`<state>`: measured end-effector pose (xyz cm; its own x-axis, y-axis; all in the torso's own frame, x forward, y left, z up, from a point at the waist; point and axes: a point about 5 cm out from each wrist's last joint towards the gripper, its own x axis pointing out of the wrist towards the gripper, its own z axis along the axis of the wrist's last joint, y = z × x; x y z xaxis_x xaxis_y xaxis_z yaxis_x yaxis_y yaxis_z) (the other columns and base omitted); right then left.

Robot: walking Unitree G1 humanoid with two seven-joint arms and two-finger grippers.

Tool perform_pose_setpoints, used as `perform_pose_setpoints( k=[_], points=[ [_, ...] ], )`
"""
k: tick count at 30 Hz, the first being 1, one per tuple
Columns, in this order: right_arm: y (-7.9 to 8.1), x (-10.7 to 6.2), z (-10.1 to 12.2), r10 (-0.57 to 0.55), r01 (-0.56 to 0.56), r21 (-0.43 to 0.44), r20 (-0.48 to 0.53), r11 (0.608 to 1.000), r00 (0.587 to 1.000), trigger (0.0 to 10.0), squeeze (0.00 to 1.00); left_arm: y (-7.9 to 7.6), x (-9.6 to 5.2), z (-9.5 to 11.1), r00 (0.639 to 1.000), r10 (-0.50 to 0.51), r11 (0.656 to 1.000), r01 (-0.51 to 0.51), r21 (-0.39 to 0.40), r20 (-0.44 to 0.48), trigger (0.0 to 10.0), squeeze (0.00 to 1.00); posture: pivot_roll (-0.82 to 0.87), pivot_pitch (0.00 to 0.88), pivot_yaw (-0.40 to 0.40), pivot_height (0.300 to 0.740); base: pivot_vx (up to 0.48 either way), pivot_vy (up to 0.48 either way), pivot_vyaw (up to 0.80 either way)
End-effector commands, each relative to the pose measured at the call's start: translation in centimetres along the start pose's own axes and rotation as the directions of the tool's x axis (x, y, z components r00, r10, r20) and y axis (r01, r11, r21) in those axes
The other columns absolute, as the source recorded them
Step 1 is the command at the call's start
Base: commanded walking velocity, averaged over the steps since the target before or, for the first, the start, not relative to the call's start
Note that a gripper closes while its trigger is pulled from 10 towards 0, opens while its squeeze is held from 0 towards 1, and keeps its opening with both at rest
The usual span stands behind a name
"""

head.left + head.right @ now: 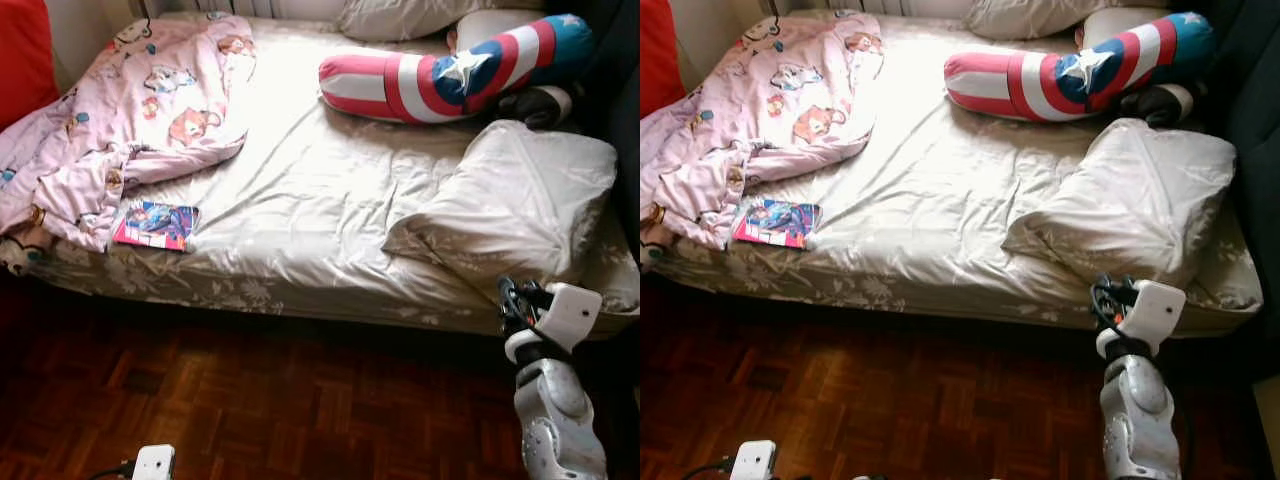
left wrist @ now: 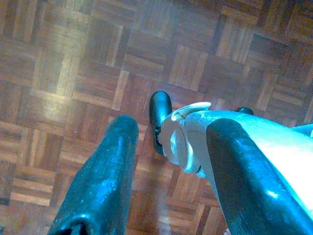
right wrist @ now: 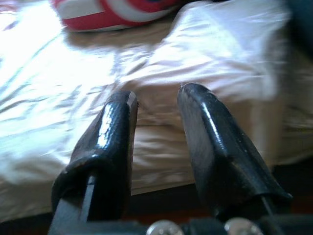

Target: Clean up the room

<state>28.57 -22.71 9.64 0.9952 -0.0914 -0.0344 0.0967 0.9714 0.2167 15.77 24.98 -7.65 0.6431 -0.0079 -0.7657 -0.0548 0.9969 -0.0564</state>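
A wide bed covered in a pale beige sheet (image 1: pixel 300 190) of smooth, faintly shiny cloth stands just ahead of the right gripper's (image 3: pixel 156 112) glossy black fingers, above a floor of dark polished wood parquet (image 1: pixel 260 410). Well off to that gripper's left lie a crumpled pink cartoon-print quilt (image 1: pixel 130 110) of soft matt cloth and a glossy paper comic book (image 1: pixel 155 224).

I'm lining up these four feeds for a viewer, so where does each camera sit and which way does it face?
Left eye view: on the head, looking forward and down at the bed; the right arm is raised near the pillow.
Right eye view: the other eye of the pair, same bed, striped bolster and comic book.
Left wrist view: faces down at the parquet floor, past the open left gripper.
Right wrist view: faces the bed edge through the open right gripper; shares the pillow and bolster with the head views.
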Motion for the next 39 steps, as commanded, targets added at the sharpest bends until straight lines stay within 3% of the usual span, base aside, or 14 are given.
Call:
perform_pose_setpoints(
  k=[1, 5, 6, 10, 13, 14, 17, 21, 25, 26, 28, 29, 33, 39],
  points=[
    [0.4, 0.1, -0.5, 0.131, -0.132, -0.002, -0.078, 0.991, 0.988, 10.0, 0.00, 0.2, -0.4, -1.1, 0.999, -0.006, 1.000, 0.006, 0.015, -0.040, 10.0, 0.00, 0.04, 0.207, -0.027, 0.740, 0.000, 0.000, 0.00],
    [0.9, 0.3, -0.1, 0.285, -0.281, 0.054, -0.104, 0.958, 0.953, 10.0, 0.00, 0.2, -0.3, -1.0, 0.999, -0.006, 1.000, 0.007, 0.018, -0.040, 10.0, 0.00, 0.04, 0.209, -0.033, 0.740, 0.000, 0.000, 0.00],
    [1.1, 0.4, -0.2, 0.351, -0.347, 0.057, -0.136, 0.936, 0.926, 10.0, 0.00, 0.1, -0.3, -0.9, 0.999, -0.012, 0.999, 0.013, 0.035, -0.039, 10.0, 0.00, 0.04, 0.210, -0.037, 0.740, 0.000, 0.000, 0.00],
    [1.6, 0.1, -0.3, 0.444, -0.438, 0.073, -0.169, 0.896, 0.880, 10.0, 0.00, 0.1, -0.3, -0.9, 0.999, -0.011, 0.999, 0.013, 0.034, -0.037, 10.0, 0.00, 0.05, 0.208, -0.044, 0.740, 0.000, 0.000, 0.00],
    [2.6, -0.7, -1.2, 0.567, -0.569, 0.072, -0.253, 0.819, 0.784, 10.0, 0.00, 0.1, -0.3, -0.9, 0.999, -0.007, 1.000, 0.008, 0.027, -0.035, 10.0, 0.00, 0.05, 0.202, -0.051, 0.740, 0.000, 0.000, 0.00],
    [3.2, -1.1, -1.6, 0.619, -0.626, 0.078, -0.282, 0.776, 0.733, 10.0, 0.00, 0.0, -0.2, -0.9, 0.999, -0.006, 1.000, 0.007, 0.025, -0.035, 10.0, 0.00, 0.05, 0.199, -0.054, 0.740, 0.000, 0.000, 0.00],
    [4.5, -1.6, -1.7, 0.713, -0.714, 0.124, -0.294, 0.689, 0.637, 10.0, 0.00, 0.0, -0.2, -0.8, 0.999, -0.004, 1.000, 0.005, 0.023, -0.034, 10.0, 0.00, 0.05, 0.196, -0.058, 0.740, 0.000, 0.000, 0.00],
    [6.6, -2.6, -0.7, 0.848, -0.834, 0.193, -0.247, 0.517, 0.469, 10.0, 0.00, -0.1, -0.2, -0.8, 0.999, -0.004, 1.000, 0.005, 0.024, -0.033, 10.0, 0.00, 0.05, 0.176, -0.066, 0.740, 0.000, 0.000, 0.00],
    [7.9, -3.3, -0.6, 0.890, -0.889, 0.172, -0.259, 0.424, 0.375, 10.0, 0.00, -0.1, -0.2, -0.8, 0.999, -0.005, 1.000, 0.006, 0.024, -0.033, 10.0, 0.00, 0.05, 0.164, -0.071, 0.740, 0.000, 0.000, 0.00],
    [9.0, -4.2, -0.5, 0.925, -0.927, 0.180, -0.255, 0.330, 0.280, 10.0, 0.00, -0.2, -0.1, -0.8, 0.999, -0.005, 1.000, 0.006, 0.022, -0.031, 10.0, 0.00, 0.06, 0.158, -0.074, 0.740, 0.000, 0.000, 0.00],
    [10.0, -4.9, -0.4, 0.950, -0.945, 0.206, -0.237, 0.253, 0.202, 10.0, 0.00, -0.2, -0.1, -0.7, 1.000, -0.005, 1.000, 0.006, 0.021, -0.030, 10.0, 0.00, 0.06, 0.151, -0.075, 0.740, 0.000, 0.000, 0.00],
    [10.0, -4.9, -0.4, 0.950, -0.945, 0.206, -0.237, 0.253, 0.202, 10.0, 0.00, -0.2, -0.1, -0.7, 1.000, -0.005, 1.000, 0.006, 0.021, -0.030, 10.0, 0.00, 0.06, 0.151, -0.075, 0.740, 0.000, 0.000, 0.00],
    [11.1, -5.7, -0.9, 0.962, -0.958, 0.229, -0.248, 0.173, 0.114, 10.0, 0.00, -0.3, -0.1, -0.7, 1.000, -0.006, 1.000, 0.007, 0.030, -0.028, 10.0, 0.00, 0.07, 0.145, -0.082, 0.740, 0.000, 0.000, 0.00],
    [11.3, -5.8, -0.7, 0.966, -0.961, 0.237, -0.247, 0.140, 0.080, 10.0, 0.00, -0.4, 0.0, -0.7, 1.000, -0.001, 1.000, 0.001, 0.025, -0.026, 10.0, 0.00, 0.07, 0.129, -0.088, 0.740, 0.000, 0.000, 0.00]
  ],
)
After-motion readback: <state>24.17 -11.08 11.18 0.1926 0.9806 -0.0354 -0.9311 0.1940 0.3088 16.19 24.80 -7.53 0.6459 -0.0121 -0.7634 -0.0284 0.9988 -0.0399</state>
